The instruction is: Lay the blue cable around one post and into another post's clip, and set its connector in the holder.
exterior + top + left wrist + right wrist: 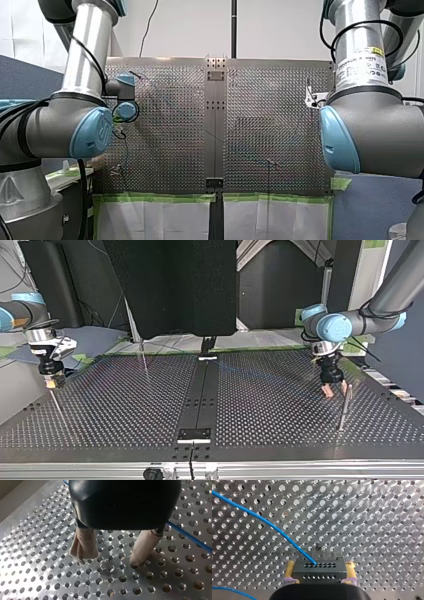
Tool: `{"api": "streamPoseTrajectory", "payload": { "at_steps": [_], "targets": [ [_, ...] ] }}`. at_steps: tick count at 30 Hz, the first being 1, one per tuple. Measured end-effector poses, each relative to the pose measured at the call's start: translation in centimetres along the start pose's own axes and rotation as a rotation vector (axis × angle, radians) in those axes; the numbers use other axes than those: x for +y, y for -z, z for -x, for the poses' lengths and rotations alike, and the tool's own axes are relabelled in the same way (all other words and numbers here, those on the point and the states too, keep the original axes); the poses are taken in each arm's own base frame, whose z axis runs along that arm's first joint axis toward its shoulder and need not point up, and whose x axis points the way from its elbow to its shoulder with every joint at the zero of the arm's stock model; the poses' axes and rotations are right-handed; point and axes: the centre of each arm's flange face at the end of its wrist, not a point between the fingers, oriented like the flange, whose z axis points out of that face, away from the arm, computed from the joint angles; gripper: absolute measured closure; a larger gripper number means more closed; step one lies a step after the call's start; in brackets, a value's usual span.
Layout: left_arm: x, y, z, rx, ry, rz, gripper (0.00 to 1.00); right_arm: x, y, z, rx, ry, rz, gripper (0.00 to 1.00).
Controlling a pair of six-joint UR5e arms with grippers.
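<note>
In the right wrist view my right gripper (pixel 320 564) is shut on a black multi-hole connector (pixel 319 572), its yellow pads (pixel 290 568) against the connector's two sides. The blue cable (pixel 269 525) leaves the connector's face and runs away over the perforated plate. In the top view this gripper (pixel 51 382) hangs low at the left. My left gripper (pixel 110 557) stands open just above the plate, beige fingers (pixel 83 543) apart with nothing between them. A stretch of blue cable (pixel 190 537) lies beside it. In the top view it (pixel 333 389) sits next to a thin upright post (pixel 344 407).
Another thin post (pixel 143 357) stands at the plate's far side in the top view. A dark centre strip (pixel 202 395) with a small black block (pixel 195 434) divides the perforated table. My arms' big elbows (pixel 60 125) fill both sides of the front view.
</note>
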Motion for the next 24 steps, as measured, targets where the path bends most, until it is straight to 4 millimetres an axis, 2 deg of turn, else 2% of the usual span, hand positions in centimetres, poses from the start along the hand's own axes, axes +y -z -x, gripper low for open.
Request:
{"api": "streamPoseTrajectory", "payload": {
  "at_steps": [15, 16, 18, 21, 22, 23, 24],
  "targets": [
    [0.00, 0.02, -0.02, 0.000, 0.000, 0.001, 0.02, 0.00, -0.08, 0.05, 0.007, 0.002, -0.014, 1.00],
    [0.00, 0.03, -0.03, 0.000, 0.000, 0.001, 0.02, 0.03, -0.08, 0.05, 0.007, 0.002, -0.013, 0.87],
    [0.01, 0.04, -0.03, 0.000, 0.000, 0.002, 0.02, 0.10, -0.07, 0.05, 0.007, 0.002, -0.011, 0.84],
    [0.00, 0.03, -0.02, 0.000, 0.000, 0.001, 0.02, 0.13, -0.07, 0.04, 0.007, 0.003, -0.010, 0.84],
    [-0.01, 0.03, -0.01, 0.000, 0.000, 0.001, 0.02, 0.13, -0.07, 0.04, 0.007, 0.003, -0.010, 0.78],
    [-0.01, 0.03, -0.01, 0.000, 0.000, 0.001, 0.02, 0.14, -0.07, 0.04, 0.007, 0.003, -0.010, 0.78],
    [-0.01, 0.03, -0.02, 0.000, 0.000, 0.001, 0.02, 0.16, -0.06, 0.04, 0.007, 0.003, -0.010, 0.46]
  ]
}}
